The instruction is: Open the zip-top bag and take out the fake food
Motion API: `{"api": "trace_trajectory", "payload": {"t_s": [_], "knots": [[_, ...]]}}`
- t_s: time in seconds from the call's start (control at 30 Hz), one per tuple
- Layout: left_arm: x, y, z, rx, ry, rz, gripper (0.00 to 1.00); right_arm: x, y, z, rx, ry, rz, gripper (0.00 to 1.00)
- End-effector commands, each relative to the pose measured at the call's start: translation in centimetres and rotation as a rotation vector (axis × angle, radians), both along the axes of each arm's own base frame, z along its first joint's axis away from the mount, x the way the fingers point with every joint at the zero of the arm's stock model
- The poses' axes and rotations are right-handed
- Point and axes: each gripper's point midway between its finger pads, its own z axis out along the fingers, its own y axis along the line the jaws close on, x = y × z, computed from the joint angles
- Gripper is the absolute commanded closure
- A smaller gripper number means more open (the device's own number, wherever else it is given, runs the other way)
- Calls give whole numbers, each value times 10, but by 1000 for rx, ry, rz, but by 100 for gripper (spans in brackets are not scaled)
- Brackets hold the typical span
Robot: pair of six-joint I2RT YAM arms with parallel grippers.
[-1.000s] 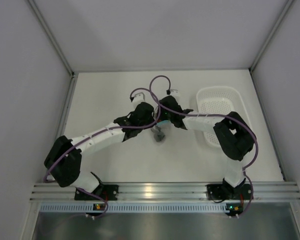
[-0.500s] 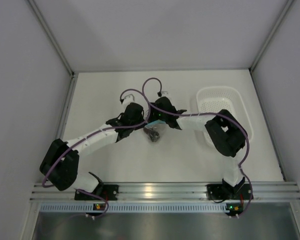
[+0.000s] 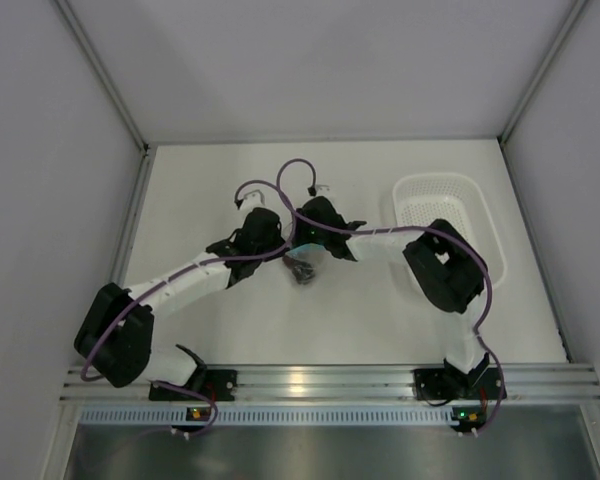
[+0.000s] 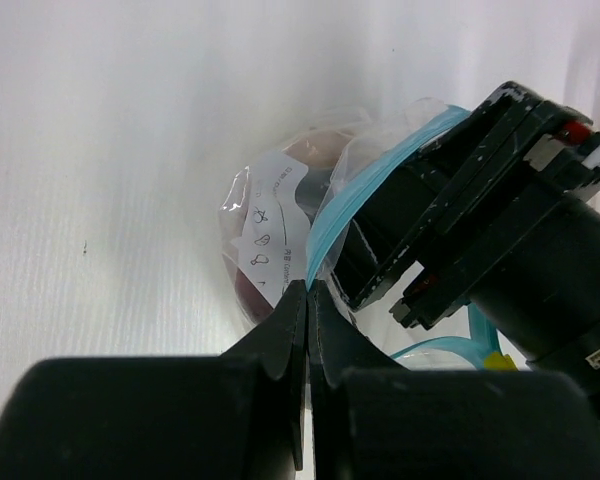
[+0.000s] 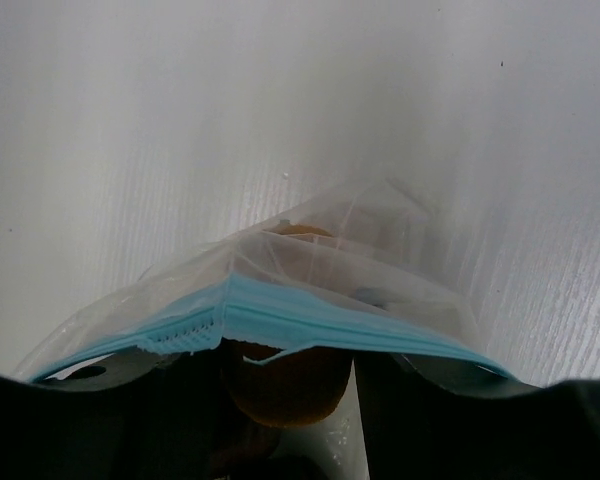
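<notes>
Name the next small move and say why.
Probably ease the grippers apart. The left gripper is shut on the blue strip of the zip-top bag, the right gripper sits at that strip too, its grip hidden, and the fake food is inside.

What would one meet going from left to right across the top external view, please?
left arm's elbow → bag → basket

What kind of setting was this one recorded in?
Most likely a lab robot cell, not a home: a white table boxed in by plain grey panels, two arms bolted to an aluminium rail, and only a bag and a basket as props.
</notes>
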Motion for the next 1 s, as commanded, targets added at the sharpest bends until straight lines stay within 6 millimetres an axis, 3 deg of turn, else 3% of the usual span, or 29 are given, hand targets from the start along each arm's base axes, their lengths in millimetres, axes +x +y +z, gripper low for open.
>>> {"api": "trace_trajectory", "payload": {"t_s": [0.0, 0.2, 0.43, 0.67, 0.97], "knots": [[9, 0, 30, -28, -97, -6, 100, -3, -3, 27, -44, -64, -4, 64], [13, -3, 57, 32, -156, -90, 100, -17, -13, 52, -134, -87, 25, 63], [8, -19, 85, 79, -218, -279, 100, -33, -9, 83, -121, -96, 96, 62], [2, -12, 76, 121, -201, -291, 100, -41, -17, 135, -91, -157, 134, 62], [3, -8, 68, 121, -179, -255, 100, -62, -25, 174, -13, -192, 216, 62]]}}
